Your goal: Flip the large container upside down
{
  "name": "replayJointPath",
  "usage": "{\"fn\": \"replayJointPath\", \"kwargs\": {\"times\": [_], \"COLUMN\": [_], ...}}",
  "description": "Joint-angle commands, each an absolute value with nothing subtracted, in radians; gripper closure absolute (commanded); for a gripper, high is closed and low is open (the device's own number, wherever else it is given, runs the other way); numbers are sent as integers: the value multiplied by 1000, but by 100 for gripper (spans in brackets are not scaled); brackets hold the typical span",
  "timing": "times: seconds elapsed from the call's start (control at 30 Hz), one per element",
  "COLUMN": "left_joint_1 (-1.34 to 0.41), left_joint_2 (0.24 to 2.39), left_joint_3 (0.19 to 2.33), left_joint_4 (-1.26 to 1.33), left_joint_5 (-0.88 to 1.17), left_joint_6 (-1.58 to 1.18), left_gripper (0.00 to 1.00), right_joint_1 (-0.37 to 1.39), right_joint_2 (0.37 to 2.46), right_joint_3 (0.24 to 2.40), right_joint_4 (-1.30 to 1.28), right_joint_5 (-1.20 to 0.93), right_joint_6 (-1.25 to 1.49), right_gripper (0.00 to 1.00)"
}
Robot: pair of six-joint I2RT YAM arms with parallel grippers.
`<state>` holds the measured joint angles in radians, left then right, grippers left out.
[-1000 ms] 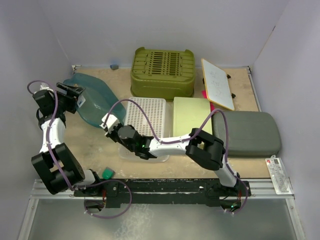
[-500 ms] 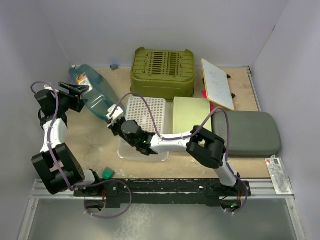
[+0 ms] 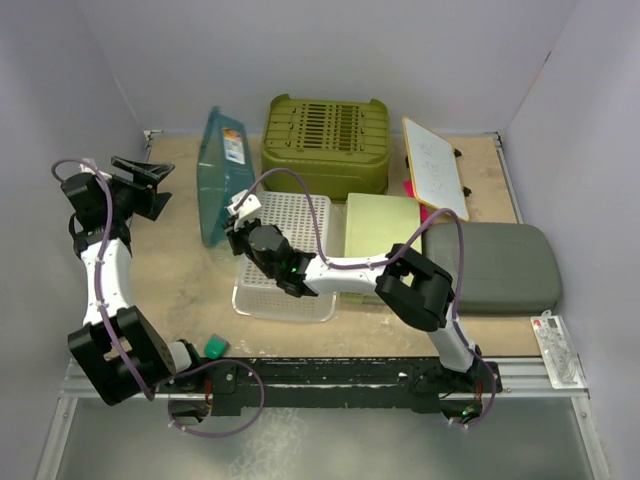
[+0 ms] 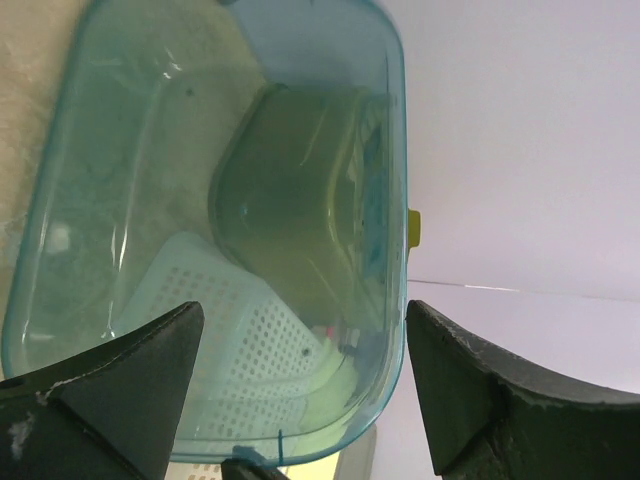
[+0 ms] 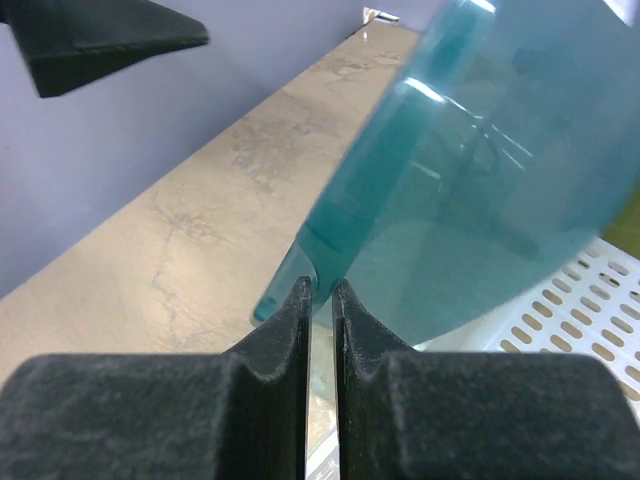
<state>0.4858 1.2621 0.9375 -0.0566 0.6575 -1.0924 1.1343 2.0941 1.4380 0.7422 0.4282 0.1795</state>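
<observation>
The large container (image 3: 222,175), a translucent teal tub, stands tipped up on its long edge at the back left of the table, with its open side to the left. My right gripper (image 3: 240,212) is shut on the tub's near rim; the right wrist view shows the fingers pinching the rim (image 5: 320,290) with the tub wall (image 5: 500,170) above. My left gripper (image 3: 140,178) is open and empty, apart from the tub on its right. In the left wrist view the tub's open inside (image 4: 170,180) faces the gripper (image 4: 300,390).
An olive slotted crate (image 3: 325,145) sits upside down to the right of the tub. A white perforated basket (image 3: 290,240), a pale green lid (image 3: 380,228), a grey-green lid (image 3: 495,268) and a whiteboard (image 3: 435,168) lie to the right. A small green object (image 3: 213,347) lies near the front edge.
The tub has swung to the right, held by my right gripper. My left gripper has come off it and risen a little.
</observation>
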Motion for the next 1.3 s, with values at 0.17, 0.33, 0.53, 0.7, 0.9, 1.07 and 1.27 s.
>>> {"fn": "replayJointPath", "kwargs": {"times": [0.17, 0.33, 0.53, 0.7, 0.9, 1.07, 1.27], "left_joint_1": [488, 482, 421, 330, 290, 290, 290], "left_joint_2": [1183, 1174, 1166, 1197, 1237, 1259, 1248], "left_joint_3": [1020, 1033, 1136, 1300, 1400, 1464, 1540], "left_joint_4": [-140, -139, -230, -430, -551, -633, -704], "left_joint_5": [585, 592, 546, 430, 353, 329, 222], "left_joint_6": [-1059, -1051, -934, -807, -757, -696, -669], "left_gripper": [21, 21, 21, 21, 21, 21, 21], "right_joint_1": [1135, 1143, 1144, 1150, 1193, 1214, 1242], "right_joint_2": [2098, 2111, 2116, 2126, 2163, 2220, 2306], "right_joint_3": [1526, 1528, 1540, 1536, 1600, 1705, 1850], "right_joint_4": [737, 719, 703, 692, 590, 440, 279], "right_joint_5": [429, 420, 390, 363, 344, 322, 336], "right_joint_6": [135, 118, 117, 92, -64, -148, -256], "right_gripper": [100, 100, 100, 100, 100, 100, 100]}}
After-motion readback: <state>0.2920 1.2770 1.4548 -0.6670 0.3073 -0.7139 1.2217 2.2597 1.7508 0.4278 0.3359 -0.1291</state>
